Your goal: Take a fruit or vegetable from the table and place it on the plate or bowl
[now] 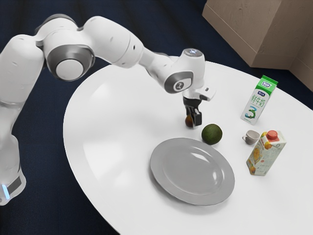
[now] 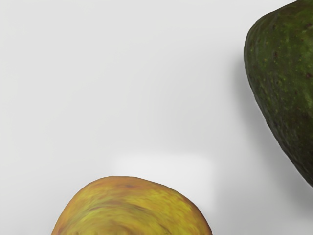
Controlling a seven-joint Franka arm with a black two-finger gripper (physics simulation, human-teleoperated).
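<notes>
A small yellow-brown fruit (image 1: 189, 122) sits between the black fingers of my gripper (image 1: 192, 119), which is shut on it low over the white table (image 1: 112, 122). In the wrist view the same fruit (image 2: 132, 208) bulks just under my hand. A dark green avocado (image 1: 212, 133) lies on the table close by, toward the exterior view's right of the gripper; the avocado (image 2: 286, 83) also looms beside the held fruit. The grey plate (image 1: 191, 170) lies in front of both, nearer the table's front edge, with nothing on it.
A green-and-white milk carton (image 1: 258, 99) stands at the back right. A small white cup (image 1: 252, 137) and an orange juice carton (image 1: 265, 152) stand right of the plate. A cardboard box (image 1: 254, 27) sits beyond the table.
</notes>
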